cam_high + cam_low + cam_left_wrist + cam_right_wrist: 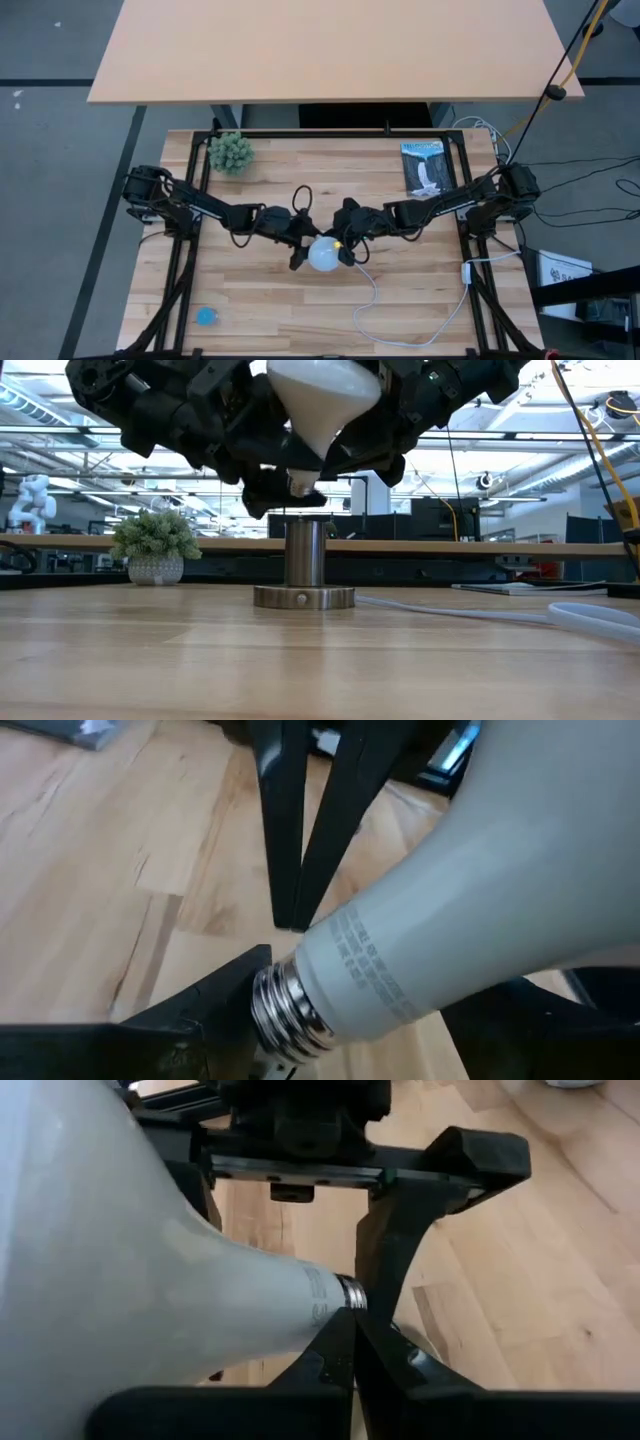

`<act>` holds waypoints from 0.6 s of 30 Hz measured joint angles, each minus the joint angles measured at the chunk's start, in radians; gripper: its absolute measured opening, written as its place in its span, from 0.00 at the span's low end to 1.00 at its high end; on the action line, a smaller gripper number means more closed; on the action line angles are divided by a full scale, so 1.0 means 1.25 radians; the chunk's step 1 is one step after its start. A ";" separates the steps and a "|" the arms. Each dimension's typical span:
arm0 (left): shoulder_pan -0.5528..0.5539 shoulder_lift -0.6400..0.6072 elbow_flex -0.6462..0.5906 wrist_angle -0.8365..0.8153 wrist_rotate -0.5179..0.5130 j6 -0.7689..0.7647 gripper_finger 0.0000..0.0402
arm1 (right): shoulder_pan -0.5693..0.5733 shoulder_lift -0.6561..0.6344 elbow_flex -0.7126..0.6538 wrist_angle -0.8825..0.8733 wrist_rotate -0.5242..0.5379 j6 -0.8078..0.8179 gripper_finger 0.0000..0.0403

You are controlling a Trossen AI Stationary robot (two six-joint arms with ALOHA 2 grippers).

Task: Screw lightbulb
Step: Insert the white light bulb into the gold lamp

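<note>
The white frosted lightbulb (325, 255) is held at the table's middle with its screw base (300, 485) pointing down, a little above the silvery socket (304, 560), which stands on its round foot on the table. In the high view the bulb hides the socket. My left gripper (330, 1040) comes from the table's left and is part open around the bulb. My right gripper (290, 920) comes from the right with its fingers shut, and its tips stand at the bulb's neck. My left gripper has the bulb's narrow neck just above the screw base (290, 1005) between its two fingers, and one finger (200, 1015) lies against the metal thread. The fingers come slanting down from the table's left. The bulb is clear of the socket, globe up. My right gripper's shut fingertips (285, 910) stand at the side of the bulb's neck (335, 935), coming from the table's right. I cannot tell whether they touch it.
A small potted plant (231, 152) stands at the far left and a booklet (424, 167) lies at the far right. A blue disc (206, 317) lies near the front left. The socket's white cord (400, 320) runs toward the table's near right.
</note>
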 joint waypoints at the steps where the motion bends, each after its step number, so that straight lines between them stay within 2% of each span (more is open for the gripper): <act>1: 0.000 0.000 0.000 0.006 0.007 -0.008 0.68 | 0.000 -0.001 0.000 -0.001 -0.001 0.004 0.00; 5: 0.008 0.000 0.000 0.036 0.050 -0.036 0.68 | -0.003 -0.018 0.000 -0.024 -0.039 0.019 0.00; 10: 0.018 -0.001 0.000 0.036 0.058 -0.059 0.67 | -0.004 -0.072 0.000 -0.090 -0.038 0.026 0.00; 18: 0.033 -0.001 0.000 0.026 0.073 -0.079 0.52 | -0.006 -0.096 0.000 -0.120 -0.035 0.104 0.00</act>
